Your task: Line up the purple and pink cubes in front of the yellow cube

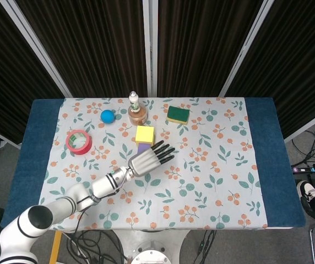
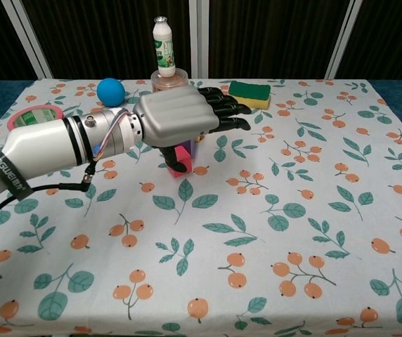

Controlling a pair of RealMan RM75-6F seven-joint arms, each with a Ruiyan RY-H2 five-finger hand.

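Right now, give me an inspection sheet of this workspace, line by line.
Surface: floral tablecloth over a blue-edged table.
Job's things: yellow cube, purple cube just in front of it; pink cube nearer the robot, mostly hidden under the hand.
Clutter: blue ball, red tape roll, green sponge, small bottle on a brown stand.
Hands: left hand palm down over the pink cube, fingers spread, thumb down beside it; right hand partly in view, off the table.
Cables: bundles on the floor.
Surroundings: dark curtain panels.
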